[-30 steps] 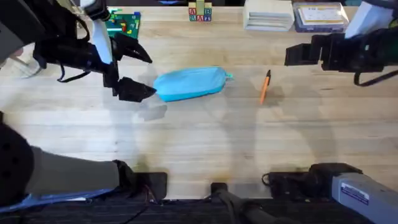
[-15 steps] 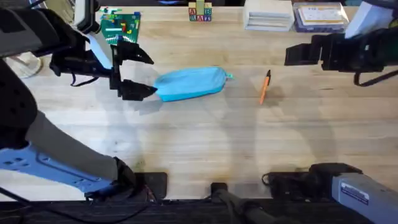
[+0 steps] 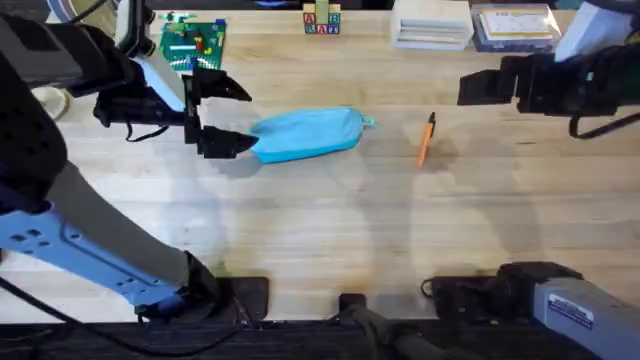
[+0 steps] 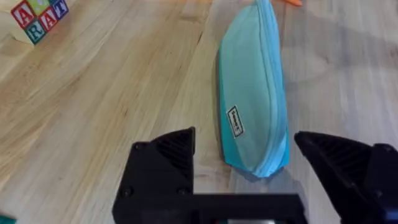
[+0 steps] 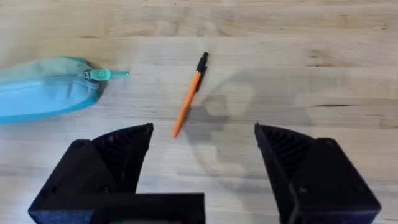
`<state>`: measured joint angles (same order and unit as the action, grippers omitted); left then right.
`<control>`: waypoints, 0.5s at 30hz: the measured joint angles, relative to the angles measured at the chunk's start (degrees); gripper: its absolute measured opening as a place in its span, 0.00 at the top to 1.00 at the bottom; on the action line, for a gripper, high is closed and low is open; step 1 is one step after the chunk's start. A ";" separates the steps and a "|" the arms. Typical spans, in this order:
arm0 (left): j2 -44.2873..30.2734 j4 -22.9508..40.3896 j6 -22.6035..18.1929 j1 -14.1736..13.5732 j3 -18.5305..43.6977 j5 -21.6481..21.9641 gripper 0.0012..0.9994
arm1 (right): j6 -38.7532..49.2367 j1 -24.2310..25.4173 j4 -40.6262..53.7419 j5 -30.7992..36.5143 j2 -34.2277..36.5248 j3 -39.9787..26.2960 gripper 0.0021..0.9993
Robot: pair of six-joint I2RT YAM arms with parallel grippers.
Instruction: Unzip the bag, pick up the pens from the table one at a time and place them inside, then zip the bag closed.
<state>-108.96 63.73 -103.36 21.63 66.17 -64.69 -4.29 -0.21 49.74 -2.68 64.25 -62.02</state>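
- Wide, light-coloured wooden worktop (image 3: 320, 220) with visible grain; lettered toy blocks (image 3: 321, 21), a green building-brick plate (image 3: 194, 42) and stacked boxes (image 3: 432, 24) along the far edge.
- Light blue soft fabric pouch (image 3: 305, 134), long and oval, lying near the worktop's middle, zipper shut, small teal pull tab (image 3: 367, 123) at the end nearer the pen.
- Slim orange pen with a black end (image 3: 425, 138) lying well apart from the pouch, on the right arm's side.
- Left claw (image 3: 222, 117) black, fingers spread wide, lined up at the pouch's closed end opposite the tab, one finger just beside the fabric; probably placed there to pin that end so the zipper can be pulled against it.
- Right claw (image 5: 202, 158) also spread apart, holding nothing, hovering above the worktop near the pen, with the pull tab ahead of it; apparently poised to take the tab.
- Unzipping not yet begun, judging by the shut zipper.
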 joint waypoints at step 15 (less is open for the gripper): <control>-0.60 1.92 0.00 0.00 0.00 -0.30 0.01 | 0.00 0.00 0.00 0.00 0.00 0.00 0.00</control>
<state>-109.56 65.65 -103.36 21.63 66.17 -64.99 -4.29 -0.21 49.74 -2.68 64.25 -62.02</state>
